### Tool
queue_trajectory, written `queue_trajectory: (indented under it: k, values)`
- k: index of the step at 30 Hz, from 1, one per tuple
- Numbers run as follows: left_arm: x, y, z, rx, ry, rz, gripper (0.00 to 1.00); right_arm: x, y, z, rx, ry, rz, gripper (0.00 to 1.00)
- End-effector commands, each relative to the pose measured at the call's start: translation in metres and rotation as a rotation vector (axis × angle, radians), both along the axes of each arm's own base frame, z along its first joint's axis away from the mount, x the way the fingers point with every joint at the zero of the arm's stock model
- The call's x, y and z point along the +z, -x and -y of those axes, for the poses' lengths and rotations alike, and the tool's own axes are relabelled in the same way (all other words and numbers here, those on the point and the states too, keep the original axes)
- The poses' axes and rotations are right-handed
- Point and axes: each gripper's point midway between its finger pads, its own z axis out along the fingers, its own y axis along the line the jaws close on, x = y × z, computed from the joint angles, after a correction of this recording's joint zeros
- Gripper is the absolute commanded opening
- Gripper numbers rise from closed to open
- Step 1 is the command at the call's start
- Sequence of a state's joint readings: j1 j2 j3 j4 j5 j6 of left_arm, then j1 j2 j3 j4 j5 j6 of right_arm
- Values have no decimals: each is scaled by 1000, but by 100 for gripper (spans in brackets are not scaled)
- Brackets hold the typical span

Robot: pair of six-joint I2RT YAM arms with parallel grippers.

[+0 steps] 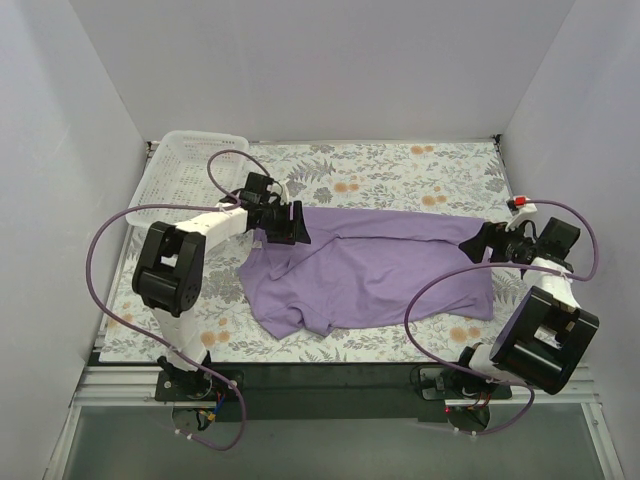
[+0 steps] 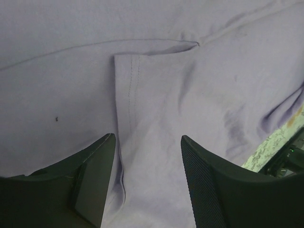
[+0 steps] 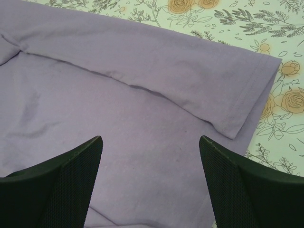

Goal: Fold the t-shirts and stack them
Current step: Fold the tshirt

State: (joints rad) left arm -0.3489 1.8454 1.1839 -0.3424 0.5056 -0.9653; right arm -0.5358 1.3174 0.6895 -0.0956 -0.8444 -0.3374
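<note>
Shirt (image 1: 370, 270) is lavender and lies flat but rumpled on the floral table cover (image 1: 400, 165). It starts just off the basket's (image 1: 165, 150) near corner and stretches away from the basket, across to the opposite side.

Left gripper (image 1: 290, 222) sits at the shirt end nearest the basket, just beside that near corner. Wrist view: jaws released, fingers (image 2: 95, 171) apart and low over the cloth (image 2: 190, 85). Nothing is pinched. A stitched hem (image 2: 128, 95) and a crease run down between the fingers, but I cannot tell whether the tips touch the fabric.

Right gripper (image 1: 478, 245) is well apart from the basket, at the shirt's far end. Jaws released and spread wide — both fingers (image 3: 71, 180) hang above the fabric (image 3: 118, 95), gripping nothing. A folded-over layer with a hemmed edge (image 3: 247, 95) lies ahead of them, on the side away from the basket, with floral cover showing past it.

The basket is white mesh and stands at the far corner, on the left arm's side.
</note>
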Motion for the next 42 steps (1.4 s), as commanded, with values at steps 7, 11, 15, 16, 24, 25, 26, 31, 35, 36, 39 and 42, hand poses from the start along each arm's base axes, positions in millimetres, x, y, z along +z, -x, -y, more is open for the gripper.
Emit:
queue_trajectory:
  k: [7, 11, 15, 16, 24, 25, 26, 31, 35, 36, 39, 42]
  values:
    - [-10, -14, 2, 7, -138, 42, 54, 1, 4, -2, 23, -43, -1, 88]
    - [-11, -17, 3, 9, -153, 49, 52, 1, 5, -1, 21, -49, -2, 88]
    - [-8, -15, 9, -10, -134, 46, 40, 1, 5, 0, 20, -55, -3, 88]
    - [-7, -14, 10, -14, -129, 46, 36, 1, 5, 0, 21, -55, -1, 88]
    - [-4, -9, 16, -40, -101, 39, 0, 1, 6, 2, 15, -61, -1, 88]
    - [-3, -7, 16, -44, -96, 39, 0, 2, 6, 2, 16, -62, 0, 88]
    - [-2, -7, 18, -49, -91, 42, 0, 1, 7, 3, 14, -65, -3, 88]
    - [16, -1, 28, -90, -52, 79, 0, 1, 7, 3, 13, -72, -6, 88]
    - [25, 13, 39, -156, 2, 79, 0, 1, 7, 4, 11, -74, -6, 88]
    - [26, 17, 41, -169, 13, 74, 0, 0, 8, 4, 9, -75, -9, 88]
    - [27, 36, 50, -241, 67, 42, 0, 1, 8, 5, 9, -75, -6, 88]
    - [25, 67, 62, -364, 145, -28, 16, 1, 8, 5, 8, -77, -6, 88]
